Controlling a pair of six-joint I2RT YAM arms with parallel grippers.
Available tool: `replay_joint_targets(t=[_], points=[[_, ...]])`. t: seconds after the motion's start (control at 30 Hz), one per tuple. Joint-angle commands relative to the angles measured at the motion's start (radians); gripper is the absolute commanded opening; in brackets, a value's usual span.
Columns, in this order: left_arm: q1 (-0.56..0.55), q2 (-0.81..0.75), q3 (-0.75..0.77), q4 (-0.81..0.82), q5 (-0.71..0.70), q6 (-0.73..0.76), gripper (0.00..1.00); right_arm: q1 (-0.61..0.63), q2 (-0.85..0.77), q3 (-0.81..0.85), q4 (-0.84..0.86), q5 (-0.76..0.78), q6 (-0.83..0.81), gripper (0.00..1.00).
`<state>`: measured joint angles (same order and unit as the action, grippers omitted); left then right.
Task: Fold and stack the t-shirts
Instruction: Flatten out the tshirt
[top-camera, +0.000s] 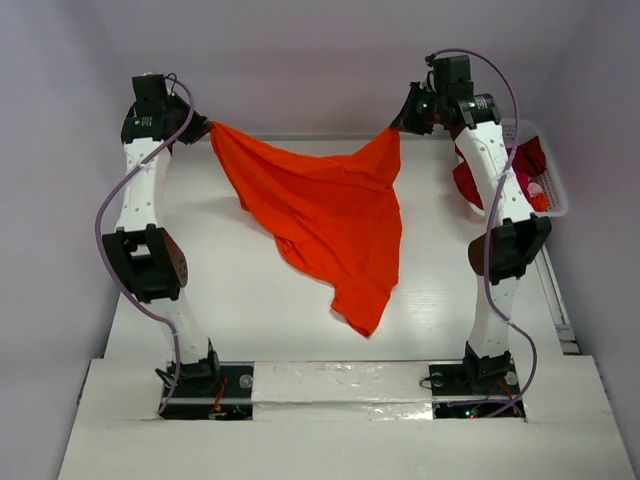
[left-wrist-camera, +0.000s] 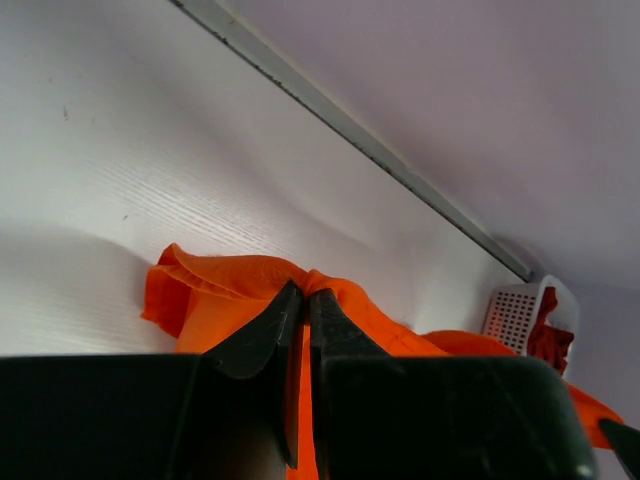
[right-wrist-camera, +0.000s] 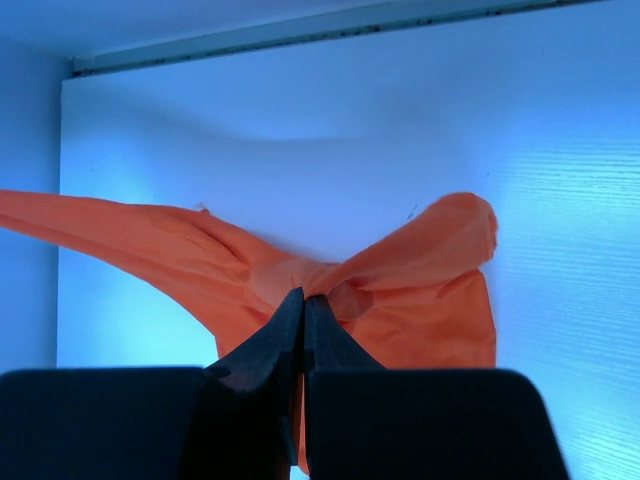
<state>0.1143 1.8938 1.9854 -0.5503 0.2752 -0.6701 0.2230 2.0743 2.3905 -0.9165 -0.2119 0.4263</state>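
Orange shirt strung between both arms at the far end of the table.

The orange t-shirt (top-camera: 320, 215) hangs stretched near the back wall (top-camera: 300, 60), where a grey strip (left-wrist-camera: 350, 140) marks the table's (top-camera: 250, 290) far edge. Its loose point trails toward the table's middle, and I can't tell if it rests there. Bare tabletop lies nearer the bases. The white basket (top-camera: 556, 200) with dark red t-shirts (top-camera: 528, 160) sits at the far right corner, just beside the right arm. The left gripper (top-camera: 203, 128) is pinched tight on one corner of the cloth, and the right gripper (top-camera: 400, 125) is pinched tight on another.
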Motion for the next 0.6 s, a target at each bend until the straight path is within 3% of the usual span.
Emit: replay_joint_targets(t=[0.0,0.3,0.43,0.57], points=[[0.008,-0.085,0.041,0.092,0.041,-0.039,0.00,-0.016,-0.028,0.025,0.008,-0.027,0.006,0.00],[0.039,-0.058,0.047,0.196,0.157,-0.106,0.00,-0.151,0.078,0.185,-0.010,-0.113,0.028,0.00],[0.048,-0.116,0.026,0.249,0.234,-0.129,0.00,-0.160,0.003,0.176,-0.007,-0.156,0.032,0.00],[0.048,-0.246,-0.060,0.314,0.282,-0.160,0.00,-0.160,-0.179,-0.003,0.054,-0.207,0.055,0.00]])
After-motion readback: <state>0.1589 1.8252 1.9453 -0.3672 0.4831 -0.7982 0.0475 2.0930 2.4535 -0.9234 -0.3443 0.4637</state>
